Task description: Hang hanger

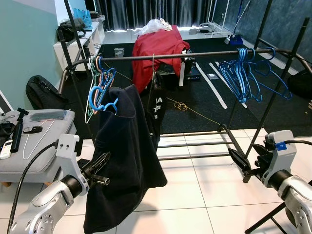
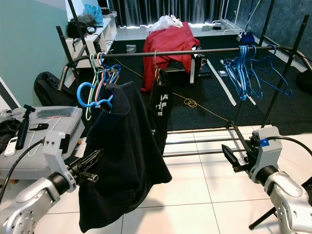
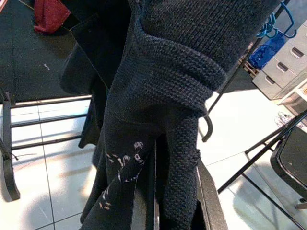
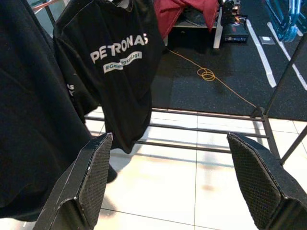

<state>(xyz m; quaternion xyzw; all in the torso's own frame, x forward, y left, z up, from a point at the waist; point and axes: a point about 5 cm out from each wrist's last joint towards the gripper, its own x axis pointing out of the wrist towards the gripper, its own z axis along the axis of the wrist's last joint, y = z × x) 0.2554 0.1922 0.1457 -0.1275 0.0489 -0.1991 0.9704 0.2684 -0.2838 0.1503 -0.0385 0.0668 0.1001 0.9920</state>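
The dark sweater (image 3: 182, 72) is soft knitted cloth with a bumpy, rough look. The blue hanger (image 1: 100, 97) in its neck is smooth, shiny plastic. The rail (image 1: 195, 54) is dark metal with a dull shine. The black T-shirt (image 4: 120, 62) is smooth, flat cloth with white printed letters. The floor tiles (image 1: 195, 195) are pale and glossy. The right gripper (image 4: 184, 184) has matt black fingers with a grainy surface.

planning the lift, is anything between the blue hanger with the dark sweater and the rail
Nothing visible blocks it. The blue hanger carrying the dark sweater sits just below the rail, beside hangers already hung. Left gripper grips the sweater.
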